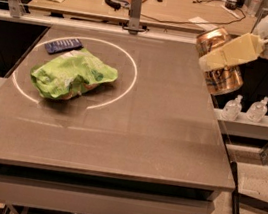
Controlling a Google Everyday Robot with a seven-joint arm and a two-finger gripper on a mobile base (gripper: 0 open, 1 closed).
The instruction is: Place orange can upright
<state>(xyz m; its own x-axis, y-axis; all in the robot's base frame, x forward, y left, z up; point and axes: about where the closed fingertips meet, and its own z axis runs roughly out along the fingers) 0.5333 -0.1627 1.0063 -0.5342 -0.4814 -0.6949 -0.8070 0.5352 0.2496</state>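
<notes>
One orange can (224,81), slightly tilted, pinched in my gripper's (215,58) fingers (232,52). I see it held above the bench's (161,126) right edge.

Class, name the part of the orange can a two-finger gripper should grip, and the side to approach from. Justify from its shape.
Mid-body, from the side, jaws across the round wall: the orange can is slim and smooth-sided. The gripper holds it so now, tilted, above the far right edge of the table.
</notes>
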